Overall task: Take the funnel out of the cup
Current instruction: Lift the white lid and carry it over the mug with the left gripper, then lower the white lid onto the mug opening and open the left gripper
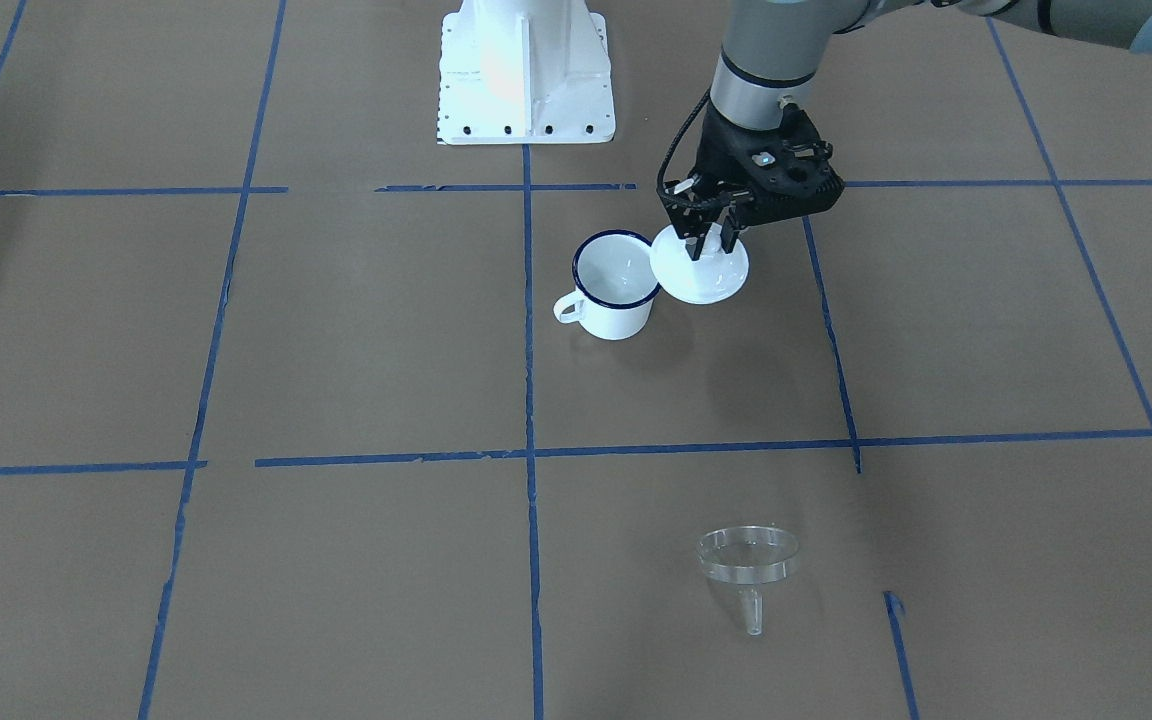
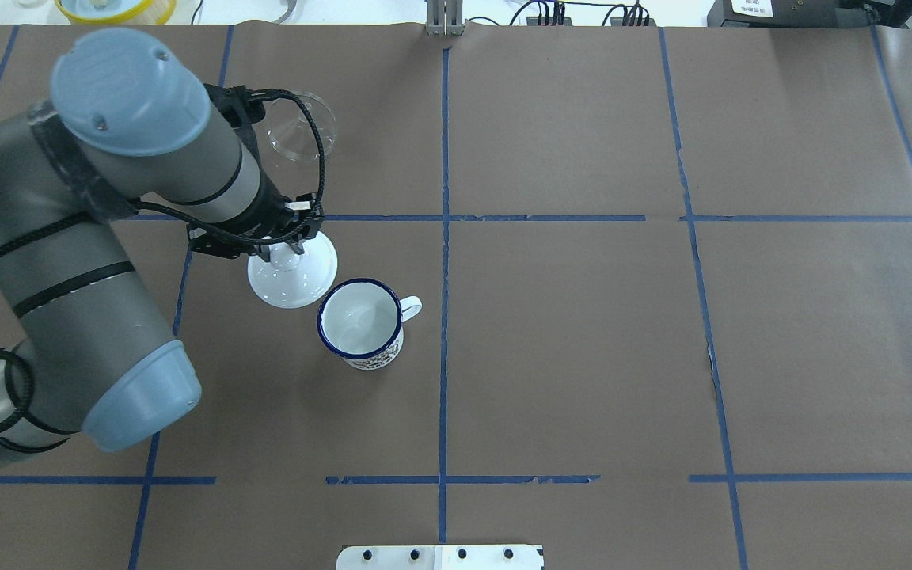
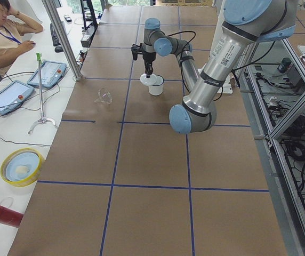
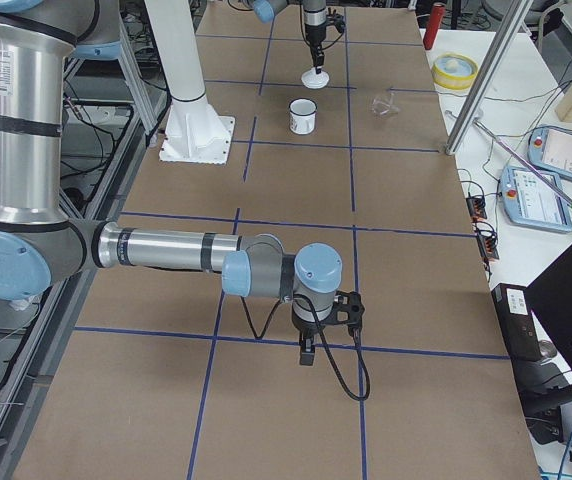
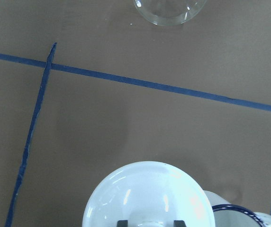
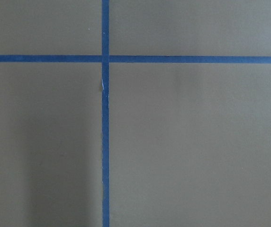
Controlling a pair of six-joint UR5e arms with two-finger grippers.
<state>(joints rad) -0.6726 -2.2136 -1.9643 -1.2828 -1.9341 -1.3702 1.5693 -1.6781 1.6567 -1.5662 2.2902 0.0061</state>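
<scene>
Across the overhead view from the left, the left arm comes first. Its left gripper is clamped on the knob of a round white lid, one finger on each side of the knob, as the left wrist view shows. Pinching the knob keeps the lid level and the fingers off its wide rim. The lid is just beside the cup, at about 10 o'clock from it. In the wrist view its edge overlaps the mug's blue rim, but it is held well above rim height.

The funnel is not in the cup. It lies tilted on the table, well apart from the cup at roughly 11 o'clock, and at 12 o'clock from the lid. The cup stands upright with its mouth open and nothing visible inside, and its handle points to about 3 o'clock. Judged from this, the removal looks already done.

The lid's nearest neighbour is the cup rim at its 4 o'clock, so any sideways move that way passes over the rim. Rightward of the cup, the overhead view shows only brown paper and blue tape lines.

The right gripper shows only in the right side view, far from everything. It is open.
</scene>
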